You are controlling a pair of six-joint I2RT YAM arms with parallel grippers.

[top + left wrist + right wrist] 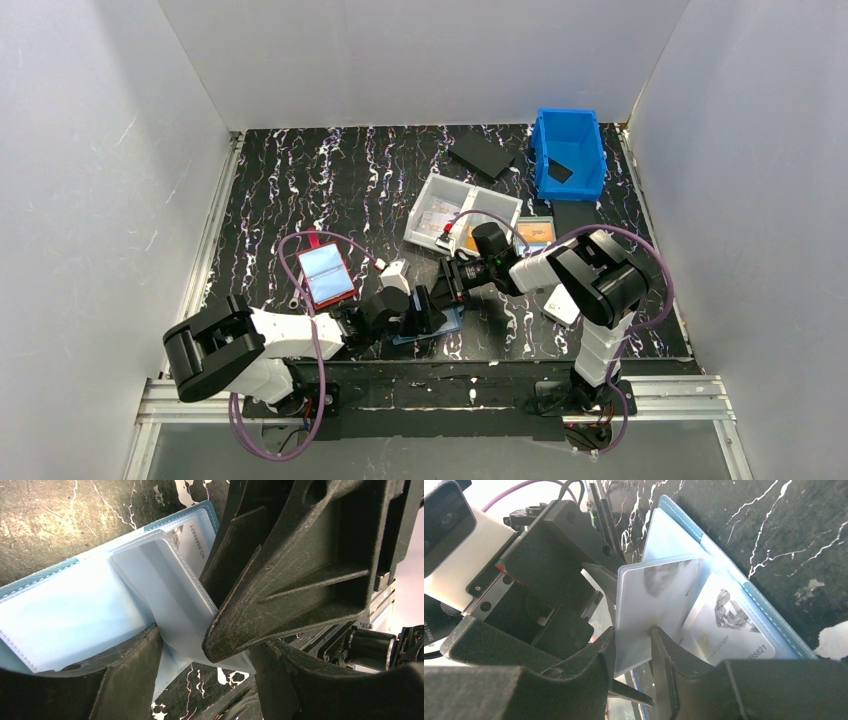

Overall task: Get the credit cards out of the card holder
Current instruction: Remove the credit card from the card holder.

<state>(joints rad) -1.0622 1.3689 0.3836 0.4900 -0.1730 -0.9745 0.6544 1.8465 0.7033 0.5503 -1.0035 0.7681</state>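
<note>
Right gripper [633,640] is part open around a frosted plastic leaf of the light-blue bifold card holder [674,535]; left gripper [184,637], spread, should pin it flat.

A blue bin [570,135] with a black piece [559,171] inside stands far right on the marbled table [330,180]. Nearby lie a black sheet [481,155], clear tray [476,189] and teal holder [537,233]; a red-edged holder [325,275] lies left.

Top view looks down from above the bench's [300,180] near edge; both wrist views sit close, sharing the card holder [75,615] [674,530].
</note>
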